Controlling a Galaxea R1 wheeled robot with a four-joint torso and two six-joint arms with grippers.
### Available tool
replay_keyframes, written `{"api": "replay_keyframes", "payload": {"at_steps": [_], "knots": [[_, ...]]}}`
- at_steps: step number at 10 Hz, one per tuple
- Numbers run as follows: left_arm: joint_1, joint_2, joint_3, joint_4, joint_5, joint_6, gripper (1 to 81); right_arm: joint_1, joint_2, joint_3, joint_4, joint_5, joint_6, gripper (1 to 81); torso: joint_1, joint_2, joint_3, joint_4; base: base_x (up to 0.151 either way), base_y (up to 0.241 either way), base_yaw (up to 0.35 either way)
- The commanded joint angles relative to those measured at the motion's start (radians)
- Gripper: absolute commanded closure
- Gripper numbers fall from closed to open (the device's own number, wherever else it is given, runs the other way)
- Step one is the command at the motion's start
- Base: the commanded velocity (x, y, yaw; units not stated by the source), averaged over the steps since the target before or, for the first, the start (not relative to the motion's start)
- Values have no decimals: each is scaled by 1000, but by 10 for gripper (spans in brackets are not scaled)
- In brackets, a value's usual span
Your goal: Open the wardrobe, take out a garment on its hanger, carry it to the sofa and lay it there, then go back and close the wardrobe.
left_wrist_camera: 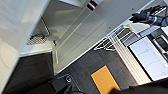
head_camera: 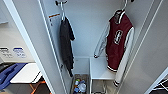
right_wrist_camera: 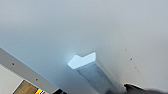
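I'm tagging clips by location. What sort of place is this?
Likely a bedroom or living area: an open white wardrobe holds a maroon jacket and a dark T-shirt on hangers.

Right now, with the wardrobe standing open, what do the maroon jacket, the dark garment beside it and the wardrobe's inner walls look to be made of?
The maroon varsity jacket with white sleeves looks like matte cloth with ribbed striped cuffs; whether the smoother sleeves are leather is unclear. The dark short-sleeved garment seems thin soft fabric, hanging limp in folds. The tall white wardrobe appears to be smooth white-coated board, flat and evenly lit, probably laminate.
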Motion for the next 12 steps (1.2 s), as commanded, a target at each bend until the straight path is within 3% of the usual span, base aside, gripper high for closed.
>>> {"api": "replay_keyframes", "payload": {"at_steps": [1,2,4,6,7,9,12], "knots": [[181,-135,-171,89,-442,2,10,-106,-105,-19,-19,-10,65,10,0,0,0,0,0,0,0],[267,-64,-318,58,-545,2,10,-158,-100,-117,56,-4,88,10,-2,-1,1,0,0,0,0],[360,163,-626,-63,-598,-5,10,-264,-9,-332,165,7,93,10,-2,-1,2,0,0,0,0],[372,390,-893,-117,-569,-25,10,-321,119,-504,236,1,93,10,-4,-2,2,0,0,0,0],[374,482,-1003,-129,-516,-48,10,-351,181,-549,236,-1,93,10,-5,-3,2,0,0,0,0],[376,643,-1237,-119,-479,-129,10,-419,325,-665,236,-1,93,10,-5,-3,2,0,0,0,0],[391,779,-1390,-118,-408,-151,10,-523,543,-876,231,7,94,10,-6,-3,3,0,0,0,0]]}}
